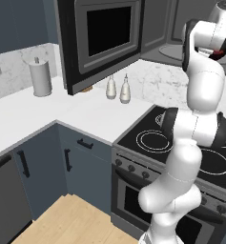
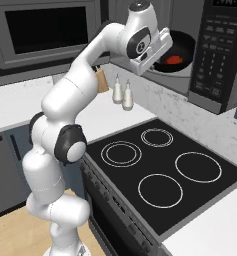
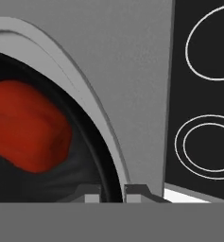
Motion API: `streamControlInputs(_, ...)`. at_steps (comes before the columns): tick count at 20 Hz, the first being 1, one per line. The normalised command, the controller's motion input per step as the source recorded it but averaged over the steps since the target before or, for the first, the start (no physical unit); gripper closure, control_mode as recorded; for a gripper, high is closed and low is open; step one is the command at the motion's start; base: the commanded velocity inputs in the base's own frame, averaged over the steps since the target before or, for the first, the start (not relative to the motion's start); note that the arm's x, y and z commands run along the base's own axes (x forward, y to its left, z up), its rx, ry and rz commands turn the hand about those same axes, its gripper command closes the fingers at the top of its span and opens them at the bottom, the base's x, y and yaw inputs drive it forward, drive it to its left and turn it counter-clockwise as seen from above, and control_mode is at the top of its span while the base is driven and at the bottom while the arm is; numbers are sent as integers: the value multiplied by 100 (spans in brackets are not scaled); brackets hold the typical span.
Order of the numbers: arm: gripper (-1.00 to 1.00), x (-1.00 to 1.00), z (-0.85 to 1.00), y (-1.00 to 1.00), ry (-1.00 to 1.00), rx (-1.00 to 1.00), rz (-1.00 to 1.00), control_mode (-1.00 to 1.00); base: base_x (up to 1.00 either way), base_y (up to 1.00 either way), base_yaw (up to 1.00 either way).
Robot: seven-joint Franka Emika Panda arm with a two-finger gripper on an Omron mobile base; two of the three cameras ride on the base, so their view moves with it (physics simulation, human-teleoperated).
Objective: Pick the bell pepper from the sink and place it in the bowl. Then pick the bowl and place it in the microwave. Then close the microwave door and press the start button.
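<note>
The black bowl [image 2: 184, 46] is inside the open microwave [image 2: 217, 50], over its grey round turntable [image 3: 61, 61]. The red bell pepper [image 3: 28, 127] lies in the bowl and shows again as the bell pepper [image 2: 174, 60]. My gripper [image 3: 112, 191] is shut on the bowl's near rim, one fingertip on each side of it. The gripper [image 2: 161, 56] reaches into the grey cavity from the left. The microwave door [image 1: 105, 38] stands swung open to the left. The button panel [image 2: 216, 65] is on the microwave's right side. The sink is out of view.
A black cooktop [image 2: 160, 165] with ring burners lies under the microwave. Two shakers [image 1: 118, 88] stand on the white counter [image 1: 47, 119] near the door's lower edge. A steel canister [image 1: 40, 76] sits at the back left. A knife block [image 2: 101, 80] stands behind my arm.
</note>
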Motion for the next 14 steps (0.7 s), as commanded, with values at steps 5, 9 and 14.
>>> streamControlInputs(5,100,20,-37,1,-2,5,0,-100,0,0,0)
streamControlInputs(9,100,35,-22,0,-1,1,1,-100,0,0,0)
streamControlInputs(14,-100,36,-20,0,-4,0,1,-100,0,0,0)
